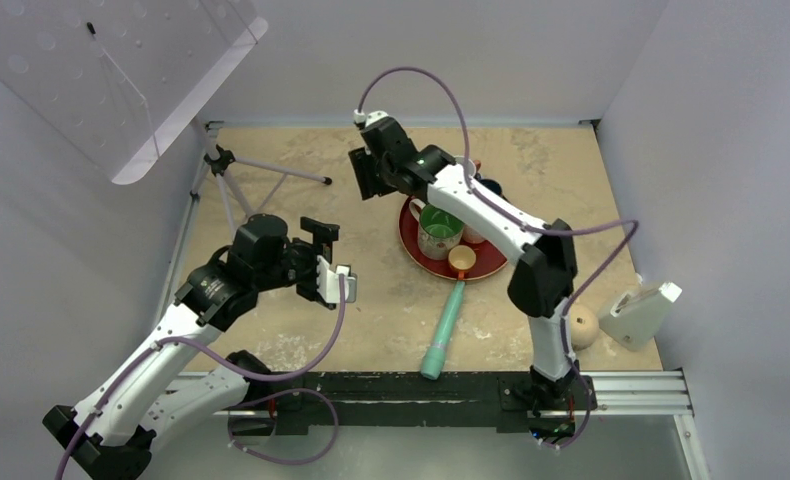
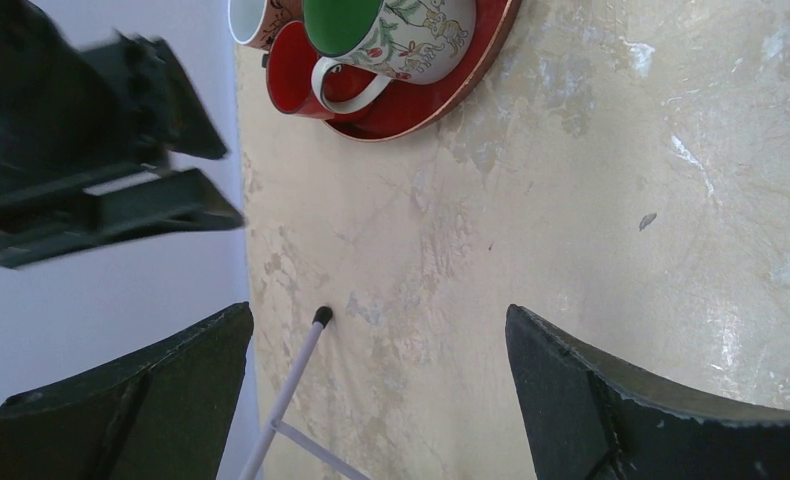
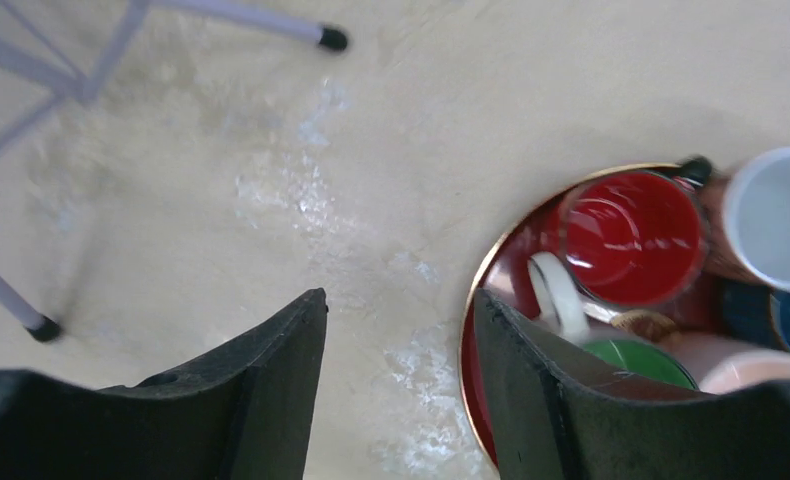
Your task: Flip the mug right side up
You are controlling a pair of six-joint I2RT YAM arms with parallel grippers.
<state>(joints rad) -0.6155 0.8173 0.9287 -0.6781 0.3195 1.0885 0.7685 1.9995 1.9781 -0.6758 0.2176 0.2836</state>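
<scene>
The mug point(image 1: 583, 325) is a rounded beige shape on the table at the right, close to the right arm's base. Only its outside shows, with no opening in sight. Neither wrist view holds it. My right gripper point(image 1: 371, 185) hangs far from it, over the table just left of the red tray. In the right wrist view this gripper point(image 3: 401, 295) is open, with bare table between its fingers. At the left, my left gripper point(image 1: 329, 258) also hangs well away from the mug. Its wrist view shows the left gripper point(image 2: 378, 310) wide open over bare table.
A red tray point(image 1: 421, 262) carries a green-inside mug point(image 1: 439, 228), a pale peach-inside cup point(image 1: 461, 258), a red cup point(image 3: 636, 235) and a white cup point(image 3: 776, 215). A teal stick point(image 1: 443, 335) lies near it. A white wedge point(image 1: 641, 312) stands beside the mug. A tripod point(image 1: 233, 175) stands far left.
</scene>
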